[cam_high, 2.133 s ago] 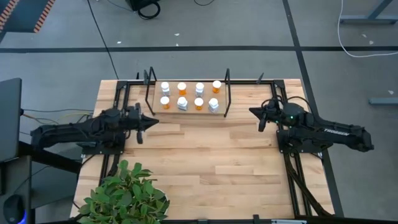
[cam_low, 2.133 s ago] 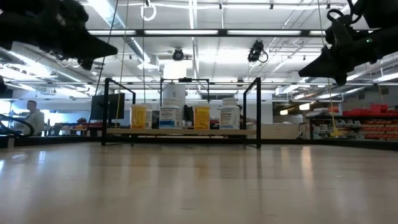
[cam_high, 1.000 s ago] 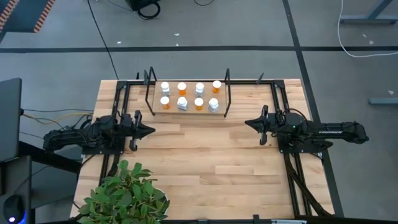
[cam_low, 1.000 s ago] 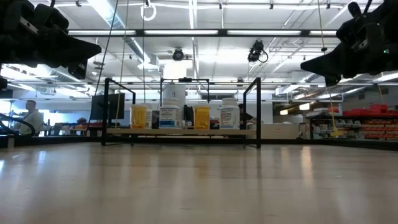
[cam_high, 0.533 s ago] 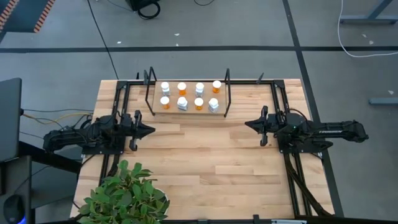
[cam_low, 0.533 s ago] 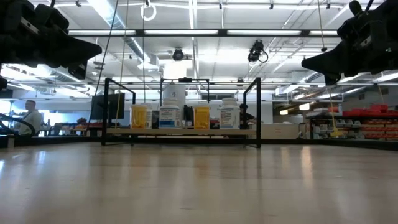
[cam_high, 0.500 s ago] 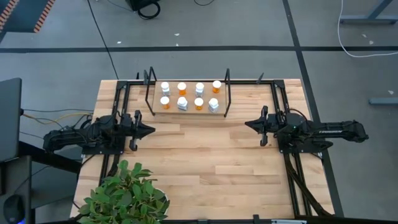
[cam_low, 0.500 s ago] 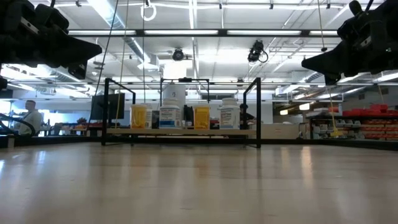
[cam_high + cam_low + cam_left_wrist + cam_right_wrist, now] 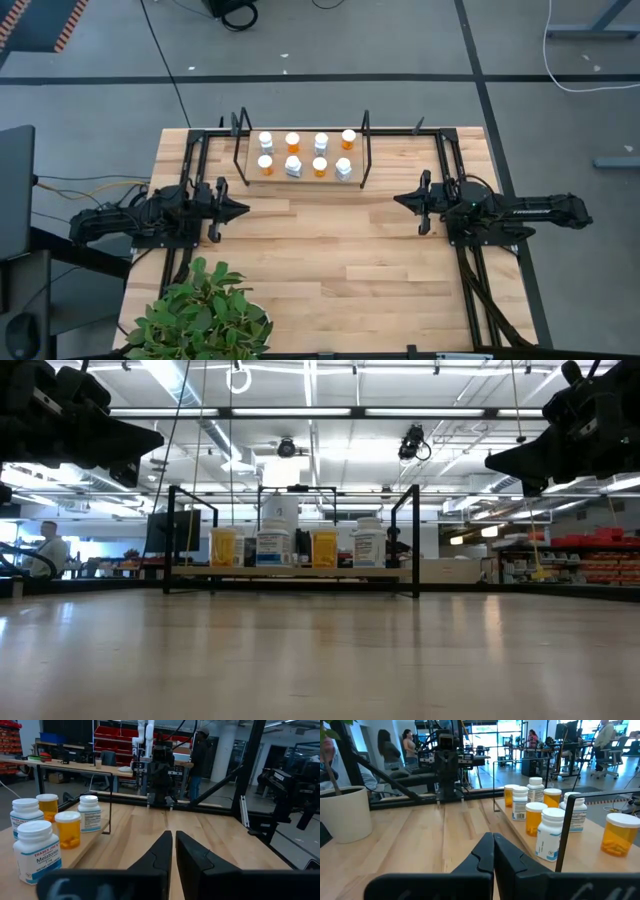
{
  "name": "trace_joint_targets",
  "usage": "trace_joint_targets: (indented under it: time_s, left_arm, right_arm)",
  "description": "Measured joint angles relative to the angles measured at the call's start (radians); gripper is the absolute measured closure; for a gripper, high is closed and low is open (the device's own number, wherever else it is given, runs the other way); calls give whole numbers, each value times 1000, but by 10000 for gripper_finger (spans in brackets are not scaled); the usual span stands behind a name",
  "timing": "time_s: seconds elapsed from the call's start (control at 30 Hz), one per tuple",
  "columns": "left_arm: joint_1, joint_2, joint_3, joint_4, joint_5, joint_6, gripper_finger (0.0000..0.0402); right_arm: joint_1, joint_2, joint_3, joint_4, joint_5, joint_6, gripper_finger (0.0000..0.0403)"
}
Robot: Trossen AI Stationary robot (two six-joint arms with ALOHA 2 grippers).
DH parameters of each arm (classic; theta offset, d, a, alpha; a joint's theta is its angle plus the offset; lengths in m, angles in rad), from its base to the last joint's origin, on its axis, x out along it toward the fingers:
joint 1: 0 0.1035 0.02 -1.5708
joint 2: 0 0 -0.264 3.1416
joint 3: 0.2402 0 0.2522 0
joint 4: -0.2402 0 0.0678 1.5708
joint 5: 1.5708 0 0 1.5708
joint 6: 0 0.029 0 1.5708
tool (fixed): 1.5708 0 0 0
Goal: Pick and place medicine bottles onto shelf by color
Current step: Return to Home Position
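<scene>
wide open tabletop (image 9: 330, 250) in front of the shelf (image 9: 305, 181), free passage; on the shelf eight bottles (image 9: 293, 166) crowd together, black uprights (image 9: 365, 150) guarding both its ends.

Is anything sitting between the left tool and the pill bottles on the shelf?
Nothing loose. Bare tabletop lies between the left tool and the shelf; only the shelf's black end upright stands before the pill bottles.

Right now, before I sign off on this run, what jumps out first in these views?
The shelf at the far middle of the table, with eight medicine bottles standing on it in two rows of four, orange and white. The left gripper and right gripper hang shut and empty off to either side. A leafy plant fills the near left corner.
</scene>
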Motion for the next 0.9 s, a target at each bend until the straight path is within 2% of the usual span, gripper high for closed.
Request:
trace_joint_targets:
  time_s: [0.37,0.7,0.9]
  left_arm:
    - [0,0,0,0,0,0,361]
    - [0,0,0,1,0,0,374]
    - [0,0,0,1,0,0,366]
  right_arm:
    - [0,0,0,0,0,0,397]
    - [0,0,0,0,0,0,397]
    - [0,0,0,0,0,0,397]
